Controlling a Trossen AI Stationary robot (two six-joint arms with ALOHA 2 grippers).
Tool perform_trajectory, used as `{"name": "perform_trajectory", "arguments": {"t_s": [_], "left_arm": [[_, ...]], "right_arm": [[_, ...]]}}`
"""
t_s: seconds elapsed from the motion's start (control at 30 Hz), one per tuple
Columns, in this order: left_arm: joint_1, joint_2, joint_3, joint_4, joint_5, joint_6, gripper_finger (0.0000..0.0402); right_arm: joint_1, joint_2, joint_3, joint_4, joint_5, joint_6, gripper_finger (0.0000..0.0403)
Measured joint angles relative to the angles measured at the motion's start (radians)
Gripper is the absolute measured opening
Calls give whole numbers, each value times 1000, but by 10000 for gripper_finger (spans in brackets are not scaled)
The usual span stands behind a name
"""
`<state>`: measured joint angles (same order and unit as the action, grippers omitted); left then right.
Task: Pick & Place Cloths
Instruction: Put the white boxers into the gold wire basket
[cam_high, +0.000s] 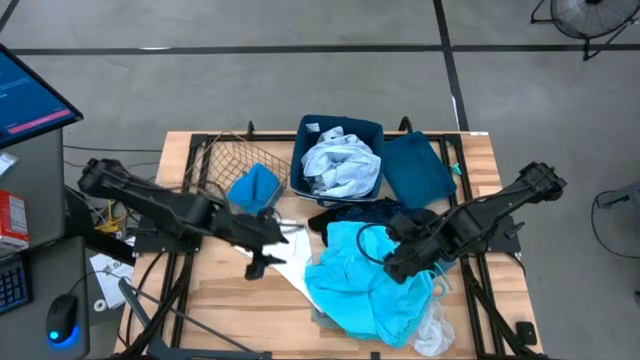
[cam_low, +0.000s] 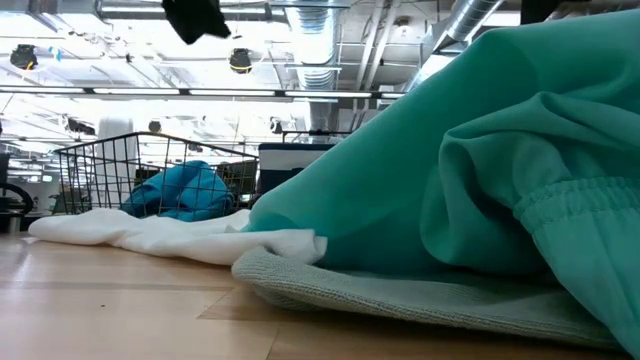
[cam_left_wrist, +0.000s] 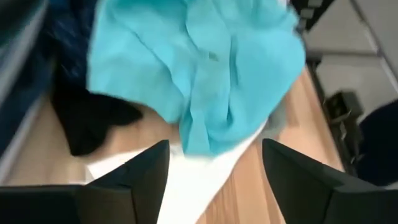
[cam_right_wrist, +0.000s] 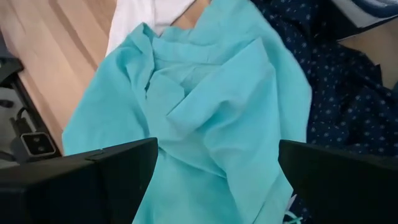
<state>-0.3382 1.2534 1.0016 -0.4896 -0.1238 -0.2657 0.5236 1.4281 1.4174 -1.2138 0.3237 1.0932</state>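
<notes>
A bright turquoise cloth (cam_high: 365, 280) lies crumpled at the table's near middle, on top of a grey-green cloth (cam_low: 420, 295) and overlapping a white cloth (cam_high: 293, 265). Navy dotted cloth (cam_high: 375, 212) and black cloth (cam_high: 333, 218) lie just beyond it. A pale white-blue cloth (cam_high: 342, 165) fills the dark blue bin (cam_high: 310, 125). A blue cloth (cam_high: 254, 186) sits in the wire basket (cam_high: 215, 160). My left gripper (cam_left_wrist: 214, 149) hangs open above the white cloth (cam_left_wrist: 186, 186). My right gripper (cam_right_wrist: 217, 146) hangs open above the turquoise cloth (cam_right_wrist: 205, 93).
A dark teal flat piece (cam_high: 417, 168) lies to the right of the bin. Bare wood (cam_high: 230, 310) shows at the table's near left. A desk with a monitor (cam_high: 30, 100), keyboard and mouse stands off the table's left edge.
</notes>
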Motion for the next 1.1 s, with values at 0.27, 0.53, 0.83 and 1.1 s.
{"name": "perform_trajectory", "arguments": {"t_s": [0.27,0.53,0.83,1.1], "left_arm": [[-11,182,0,3,-3,0,265],[-10,344,0,12,-29,10,266],[-6,488,-1,78,-36,75,266],[-6,577,5,99,10,75,266]], "right_arm": [[0,-2,0,-1,-8,-2,327],[0,-1,0,-1,-7,-30,327],[0,-1,0,-1,-6,-31,327],[0,-1,0,11,-6,-65,327]]}}
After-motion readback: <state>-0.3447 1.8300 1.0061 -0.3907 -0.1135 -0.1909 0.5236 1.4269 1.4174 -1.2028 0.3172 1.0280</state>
